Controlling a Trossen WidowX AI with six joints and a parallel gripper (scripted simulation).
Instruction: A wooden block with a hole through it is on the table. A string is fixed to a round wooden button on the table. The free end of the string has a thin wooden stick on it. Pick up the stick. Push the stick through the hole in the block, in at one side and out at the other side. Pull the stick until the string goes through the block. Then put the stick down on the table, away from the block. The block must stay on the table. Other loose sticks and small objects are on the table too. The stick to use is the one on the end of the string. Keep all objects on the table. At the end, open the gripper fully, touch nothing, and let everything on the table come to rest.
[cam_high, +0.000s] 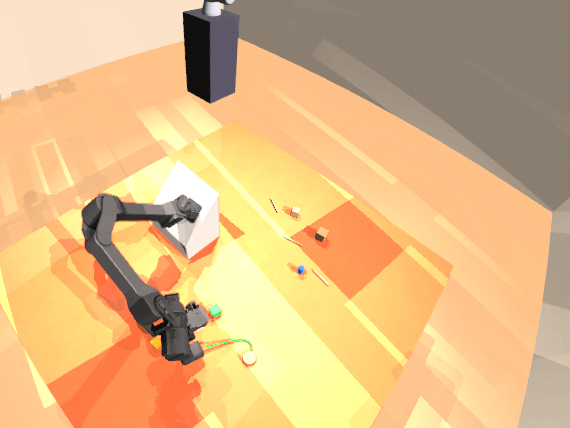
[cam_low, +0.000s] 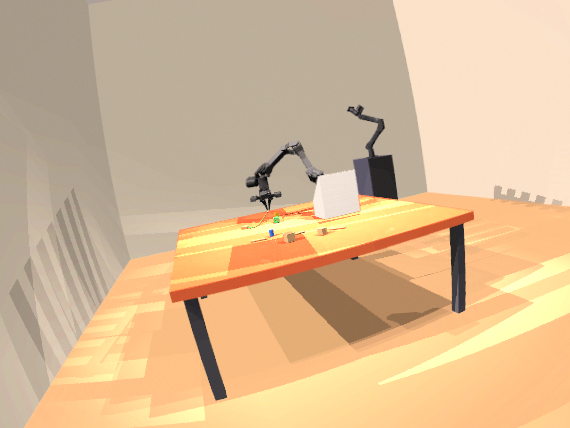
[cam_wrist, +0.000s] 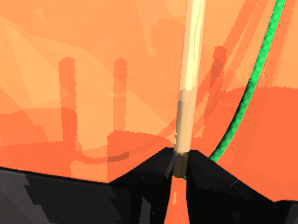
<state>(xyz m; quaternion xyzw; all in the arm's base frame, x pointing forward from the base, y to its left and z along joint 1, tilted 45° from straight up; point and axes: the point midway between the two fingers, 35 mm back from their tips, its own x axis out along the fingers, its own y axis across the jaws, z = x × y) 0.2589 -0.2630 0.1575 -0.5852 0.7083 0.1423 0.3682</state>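
Pale wooden stick (cam_wrist: 189, 80), thin and round, is clamped at one end between the black gripper's (cam_low: 267, 208) (cam_wrist: 181, 162) nearly closed jaws; orange-and-yellow patterned tabletop (cam_high: 300, 320) (cam_low: 400, 220) lies below them, beige wall (cam_low: 250, 75) beyond.

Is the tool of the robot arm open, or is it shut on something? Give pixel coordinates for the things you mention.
Shut on the stick (cam_wrist: 191, 60): the wrist view shows it between the fingertips of the tool (cam_low: 268, 209) (cam_wrist: 180, 158).

Pale wooden stick (cam_wrist: 192, 65) (green string (cam_high: 225, 343) (cam_low: 261, 220) (cam_wrist: 254, 75) alongside) in the tool's (cam_high: 197, 332) (cam_low: 268, 209) (cam_wrist: 181, 162) grip.
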